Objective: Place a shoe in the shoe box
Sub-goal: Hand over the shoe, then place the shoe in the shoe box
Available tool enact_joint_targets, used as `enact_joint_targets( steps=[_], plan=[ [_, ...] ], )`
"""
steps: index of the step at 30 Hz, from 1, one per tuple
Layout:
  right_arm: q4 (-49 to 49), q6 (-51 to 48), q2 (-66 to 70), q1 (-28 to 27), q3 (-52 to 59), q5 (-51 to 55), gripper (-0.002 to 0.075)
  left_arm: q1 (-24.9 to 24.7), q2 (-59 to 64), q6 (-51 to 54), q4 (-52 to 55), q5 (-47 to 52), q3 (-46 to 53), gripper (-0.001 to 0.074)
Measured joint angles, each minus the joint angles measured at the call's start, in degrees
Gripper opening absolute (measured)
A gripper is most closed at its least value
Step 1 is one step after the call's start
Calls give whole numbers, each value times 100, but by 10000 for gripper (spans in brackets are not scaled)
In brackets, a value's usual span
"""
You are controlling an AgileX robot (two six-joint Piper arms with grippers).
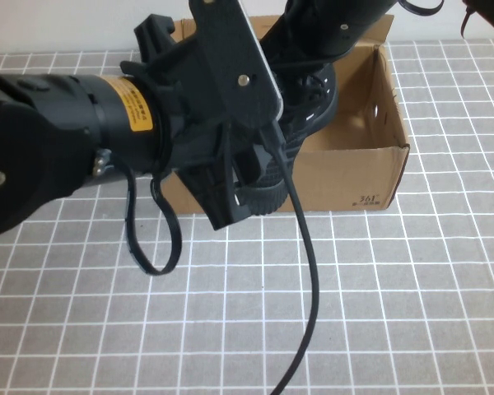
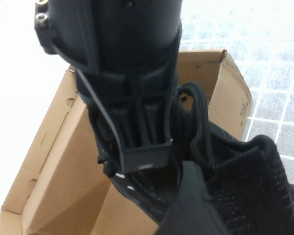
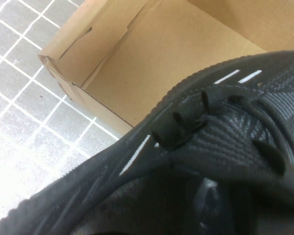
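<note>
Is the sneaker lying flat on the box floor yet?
No. In the high view the sneaker hangs tilted across the shoe box front wall, its end outside, at the left gripper.

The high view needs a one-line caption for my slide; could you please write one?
Right gripper holds the black shoe over the open shoe box.

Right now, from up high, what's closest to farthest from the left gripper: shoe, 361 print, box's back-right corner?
1. shoe, right at the left gripper, middle.
2. 361 print, right front.
3. shoe box back-right corner; right gripper hidden near there.
</note>
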Motion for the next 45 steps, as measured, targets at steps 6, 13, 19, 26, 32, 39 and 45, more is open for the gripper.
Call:
enact_joint_targets(
  steps=[6, 13, 19, 26, 32, 39, 45],
  plan=[
    [0, -9, 0, 0, 0, 12, -6, 0, 152, 121, -45, -95, 0, 432],
    [0, -21, 0, 0, 0, 12, -6, 0, 293, 346, -45, -194, 0, 430],
    [0, -21, 0, 0, 0, 12, -6, 0, 454, 382, -45, -362, 0, 423],
    [-12, -31, 0, 0, 0, 12, -6, 0, 605, 603, -45, -345, 0, 405],
    [-12, -42, 0, -5, 0, 12, -6, 0, 665, 642, 161, -248, 0, 318],
    [-12, -65, 0, -5, 0, 46, -6, 0, 689, 642, 351, -148, 0, 278],
    [-12, -128, 0, -5, 0, 57, -6, 0, 699, 642, 635, -59, 0, 274]
  ],
)
